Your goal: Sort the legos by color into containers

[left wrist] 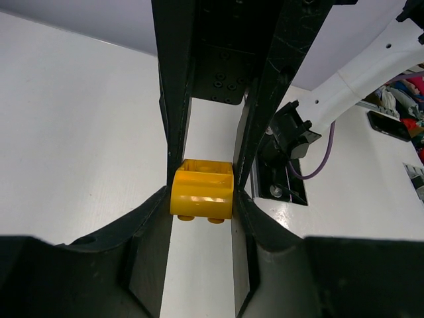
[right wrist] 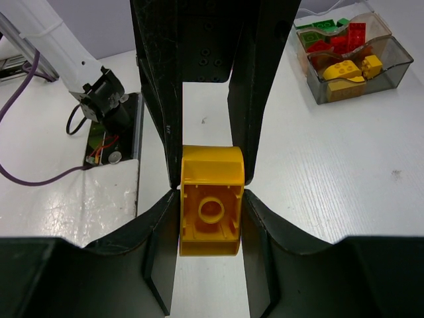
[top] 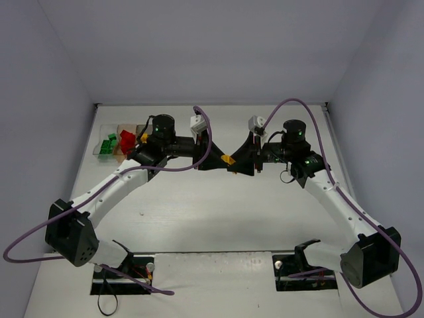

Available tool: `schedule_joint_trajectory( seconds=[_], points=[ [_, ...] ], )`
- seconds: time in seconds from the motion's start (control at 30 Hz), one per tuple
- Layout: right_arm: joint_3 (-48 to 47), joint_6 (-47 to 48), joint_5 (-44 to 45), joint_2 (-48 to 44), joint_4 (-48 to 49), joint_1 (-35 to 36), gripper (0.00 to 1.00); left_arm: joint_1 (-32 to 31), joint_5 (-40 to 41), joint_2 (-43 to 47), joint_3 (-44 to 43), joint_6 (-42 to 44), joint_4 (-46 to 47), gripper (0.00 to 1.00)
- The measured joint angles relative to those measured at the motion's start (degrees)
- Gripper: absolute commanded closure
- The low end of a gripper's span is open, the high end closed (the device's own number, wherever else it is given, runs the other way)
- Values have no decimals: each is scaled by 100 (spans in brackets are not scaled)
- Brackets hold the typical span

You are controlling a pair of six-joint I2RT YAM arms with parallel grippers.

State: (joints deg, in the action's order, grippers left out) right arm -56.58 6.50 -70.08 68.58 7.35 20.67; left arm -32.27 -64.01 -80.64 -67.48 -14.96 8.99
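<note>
One pale counter (top: pixel 218 212) fills the overhead view. Two white arms reach in from the lower corners, the left arm (top: pixel 112 182) and the right arm (top: pixel 338 199), and meet nose to nose at the centre of the frame.

There are two tools. The left tool (left wrist: pixel 202 199) is closed down to a narrow gap, its fingers pressed against both sides of a yellow lego (top: pixel 227 159). The right tool (right wrist: pixel 212 222) is just opening on the same yellow piece from the opposite end. That piece is glossy, with studs toward the left tool and a hollow underside with a round tube toward the right one. Whether it is one brick or two joined, I cannot tell.

The containers (top: pixel 99 151), three joined see-through boxes, sit in the upper left of the overhead view. The dark grey box (right wrist: pixel 397 66) holds yellow legos (right wrist: pixel 344 69), the middle one red legos (right wrist: pixel 348 36) and the far one green legos (right wrist: pixel 324 26).
</note>
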Motion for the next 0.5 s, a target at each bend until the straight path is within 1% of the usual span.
schedule_joint_trajectory(
  seconds=[0.07,0.1,0.17,0.2,0.37,0.4,0.5],
  points=[
    [39,-15,-2,0,39,2,57,2,17,24,61,2,37,100],
    [68,-31,2,0,50,2,45,0,44,28,87,2,39,100],
    [153,-66,48,0,42,2,36,0,96,28,103,4,74,100],
    [190,-59,81,0,37,2,28,2,109,31,107,4,96,100],
    [282,-94,306,0,0,2,18,2,151,50,140,11,192,100],
    [282,-101,330,0,0,2,12,2,153,57,151,17,199,100],
    [282,-107,415,0,-11,2,5,13,177,61,181,37,199,100]
  ],
)
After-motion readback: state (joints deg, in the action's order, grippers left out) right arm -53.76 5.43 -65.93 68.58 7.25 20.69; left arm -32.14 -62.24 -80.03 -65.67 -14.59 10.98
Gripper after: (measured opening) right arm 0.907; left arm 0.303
